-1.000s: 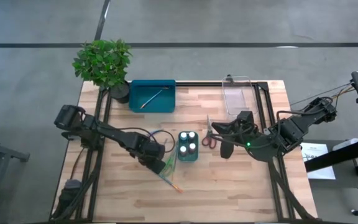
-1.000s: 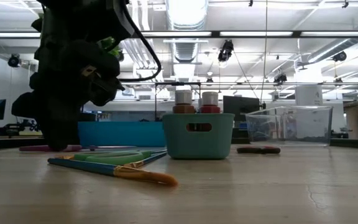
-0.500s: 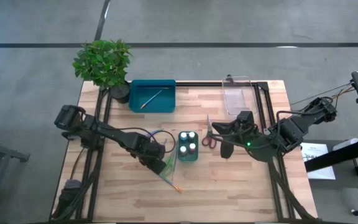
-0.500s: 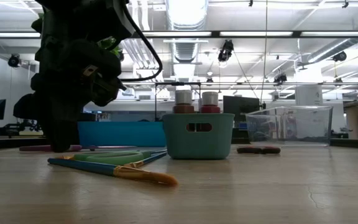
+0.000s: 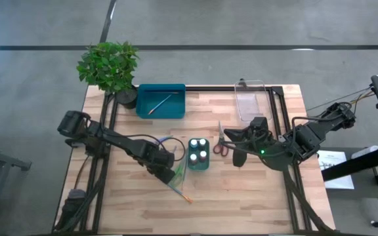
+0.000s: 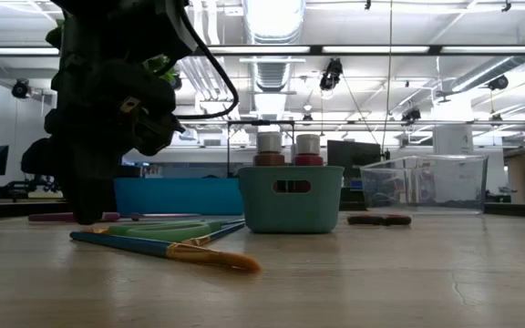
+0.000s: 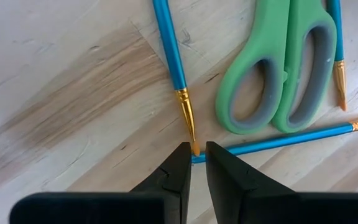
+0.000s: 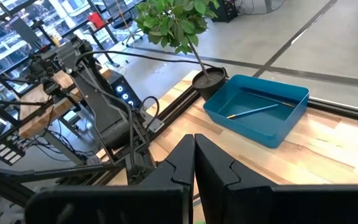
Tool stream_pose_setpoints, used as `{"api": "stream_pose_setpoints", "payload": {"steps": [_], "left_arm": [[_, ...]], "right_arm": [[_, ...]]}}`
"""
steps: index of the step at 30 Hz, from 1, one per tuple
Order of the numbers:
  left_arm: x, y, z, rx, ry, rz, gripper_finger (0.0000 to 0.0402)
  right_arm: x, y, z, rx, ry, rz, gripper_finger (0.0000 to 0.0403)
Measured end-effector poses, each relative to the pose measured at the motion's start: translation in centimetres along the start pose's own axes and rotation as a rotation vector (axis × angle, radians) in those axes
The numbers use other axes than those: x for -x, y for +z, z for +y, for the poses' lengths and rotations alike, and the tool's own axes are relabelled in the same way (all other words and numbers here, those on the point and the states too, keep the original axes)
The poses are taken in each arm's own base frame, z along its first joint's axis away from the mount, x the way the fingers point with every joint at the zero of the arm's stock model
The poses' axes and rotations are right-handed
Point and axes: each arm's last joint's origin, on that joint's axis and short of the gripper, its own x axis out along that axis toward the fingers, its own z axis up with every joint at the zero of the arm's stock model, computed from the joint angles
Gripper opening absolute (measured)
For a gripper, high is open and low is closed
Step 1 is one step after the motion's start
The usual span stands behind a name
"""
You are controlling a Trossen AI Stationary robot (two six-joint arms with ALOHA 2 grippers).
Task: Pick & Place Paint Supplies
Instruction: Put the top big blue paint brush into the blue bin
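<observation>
Several thin blue brushes (image 5: 181, 189) and green scissors (image 7: 278, 74) lie flat on the wooden table beside a small teal caddy (image 5: 199, 155) holding the white-capped pots (image 6: 269, 142). My left gripper (image 7: 197, 163) points down at the table among the brushes, part open over the end of one blue brush (image 7: 278, 140). A second brush's tip (image 7: 193, 147) lies right at its fingertips. Red scissors (image 5: 220, 145) lie right of the caddy. My right gripper (image 8: 194, 155) hangs above them, shut and holding nothing. My left gripper is part open just above the handle end (image 7: 196, 159) of a blue brush, coming from above and pointing steeply down. The brush lies flat on the table, running away from the fingers past the green scissors.
A teal tray (image 5: 161, 100) with two brushes in it stands at the far edge, next to a potted plant (image 5: 110, 65). A clear tray (image 5: 251, 101) stands at the far right. Something purple (image 6: 62, 217) lies behind my left gripper.
</observation>
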Motion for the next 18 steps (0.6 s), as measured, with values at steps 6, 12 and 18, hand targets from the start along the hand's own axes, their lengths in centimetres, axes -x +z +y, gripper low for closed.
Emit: {"api": "stream_pose_setpoints", "payload": {"steps": [6,12,18], "left_arm": [[-1.3,0.1,0.0,-0.002,0.012,0.043,0.0057],[-1.8,0.2,-0.3,0.0,0.004,0.053,0.0057],[-1.9,0.2,-0.3,0.0,0.014,0.041,0.0046]], "right_arm": [[0.0,0.0,0.0,0.001,-0.001,0.0,0.0009],[0.0,0.0,0.0,0.0,-0.002,0.002,0.0009],[0.0,-0.1,-0.1,0.006,-0.007,0.005,0.0009]]}}
